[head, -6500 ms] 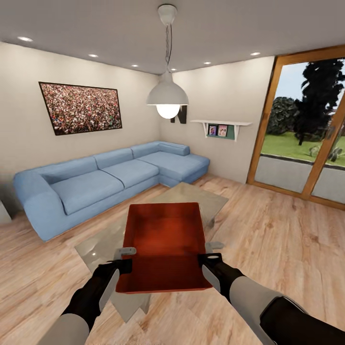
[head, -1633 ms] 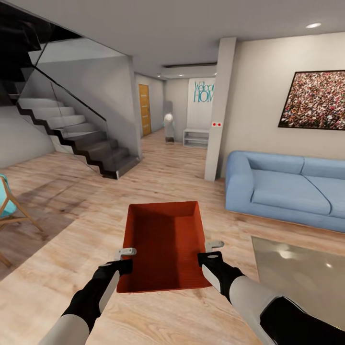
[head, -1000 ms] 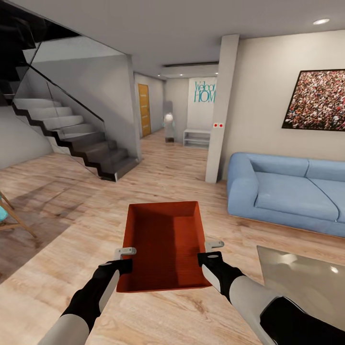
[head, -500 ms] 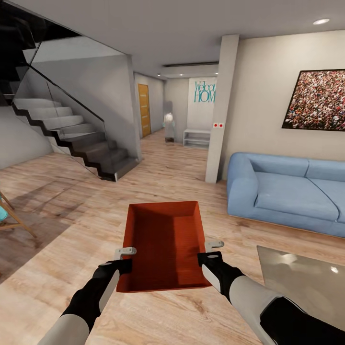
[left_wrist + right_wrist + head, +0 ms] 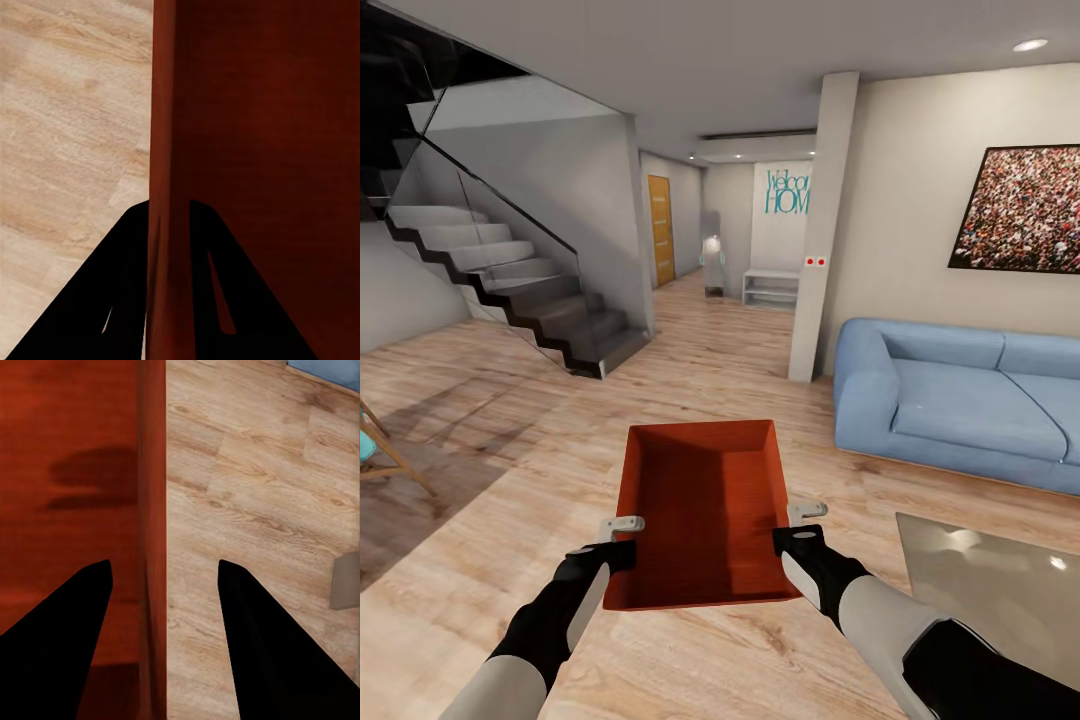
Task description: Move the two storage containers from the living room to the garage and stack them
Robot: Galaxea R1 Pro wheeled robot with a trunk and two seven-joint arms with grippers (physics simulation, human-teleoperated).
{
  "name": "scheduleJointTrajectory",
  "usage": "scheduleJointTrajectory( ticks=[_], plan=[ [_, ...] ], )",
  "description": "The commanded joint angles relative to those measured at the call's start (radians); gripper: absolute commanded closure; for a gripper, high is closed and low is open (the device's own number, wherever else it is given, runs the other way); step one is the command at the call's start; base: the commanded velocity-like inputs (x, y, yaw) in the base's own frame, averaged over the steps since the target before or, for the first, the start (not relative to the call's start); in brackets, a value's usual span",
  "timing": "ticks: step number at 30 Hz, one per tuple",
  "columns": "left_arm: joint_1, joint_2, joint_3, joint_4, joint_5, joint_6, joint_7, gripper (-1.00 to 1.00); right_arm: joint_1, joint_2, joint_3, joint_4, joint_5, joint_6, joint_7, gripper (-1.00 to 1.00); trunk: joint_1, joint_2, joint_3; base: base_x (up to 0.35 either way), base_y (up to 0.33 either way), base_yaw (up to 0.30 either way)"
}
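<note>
One orange-red storage container hangs level in front of me over the light wood plank floor of the living room. My left gripper is shut on its left wall; in the left wrist view the fingers pinch that wall. My right gripper straddles the right wall. The right wrist view shows the right gripper with both fingers standing apart, the wall running between them with a gap on each side. The container's inside is empty.
A blue sofa stands at the right, with a glass table at the lower right. A white pillar is ahead, with a hallway to an orange wood door beyond it. Dark stairs rise at the left, near a chair.
The camera has swung left from the sofa corner and window to the stairs and hallway, and is almost still over the last half second. The container keeps its place between the grippers.
</note>
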Motion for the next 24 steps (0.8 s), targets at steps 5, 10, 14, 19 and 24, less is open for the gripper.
scheduleJointTrajectory(
  ticks=[5,10,14,19,24],
  plan=[
    [-0.001,0.001,-0.001,-0.002,-0.029,-0.024,0.015,1.00,0.000,0.000,0.038,0.000,-0.041,0.005,0.012,1.00,0.001,-0.002,-0.002,0.000,0.000,0.000],
    [-0.001,0.001,-0.001,-0.003,-0.030,-0.026,0.016,1.00,0.000,0.000,0.038,0.000,-0.041,0.005,0.012,1.00,0.001,-0.002,-0.002,0.000,0.000,0.000],
    [-0.001,0.001,-0.001,-0.003,-0.030,-0.026,0.015,1.00,0.000,-0.001,0.038,0.000,-0.041,0.005,0.012,1.00,0.001,-0.002,-0.002,0.000,0.000,0.000],
    [-0.001,0.001,-0.001,-0.003,-0.030,-0.026,0.015,1.00,0.000,-0.001,0.038,0.000,-0.041,0.005,0.012,1.00,0.001,-0.002,-0.002,0.000,0.000,0.000],
    [-0.001,0.001,-0.001,-0.003,-0.030,-0.016,0.014,1.00,0.000,0.000,0.038,0.000,-0.041,0.005,0.012,1.00,0.001,-0.002,-0.002,0.000,0.000,0.000]
  ],
)
